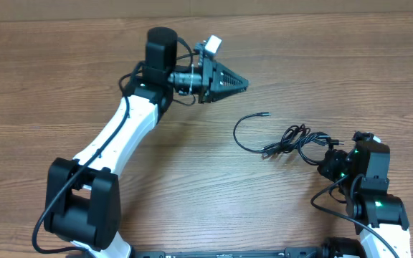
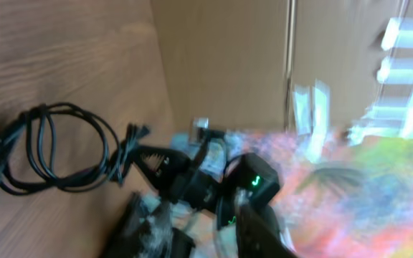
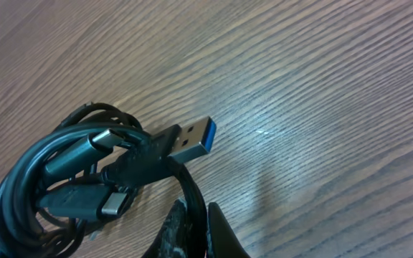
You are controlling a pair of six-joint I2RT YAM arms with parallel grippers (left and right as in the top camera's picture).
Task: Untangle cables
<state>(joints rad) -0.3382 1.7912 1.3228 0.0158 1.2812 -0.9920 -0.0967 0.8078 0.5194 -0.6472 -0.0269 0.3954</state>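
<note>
The cables (image 1: 292, 140) are thin black cords lying in a loose tangle on the wooden table, right of centre, with one free end (image 1: 264, 113) curving up to the left. My right gripper (image 1: 328, 159) is at the bundle's right end. In the right wrist view it (image 3: 196, 215) is shut on one black strand of the cables (image 3: 84, 179), beside a blue-tipped USB plug (image 3: 192, 140). My left gripper (image 1: 244, 84) hovers to the upper left of the bundle, pointing right, well apart from it. In the blurred left wrist view its fingers (image 2: 206, 222) look spread and empty, with the cables (image 2: 49, 150) ahead.
The wooden table (image 1: 192, 186) runs to a far edge with a cardboard wall (image 2: 221, 64) behind it. The right arm (image 2: 242, 179) with green lights shows in the left wrist view. The left arm's white link (image 1: 120, 129) crosses the table's left half.
</note>
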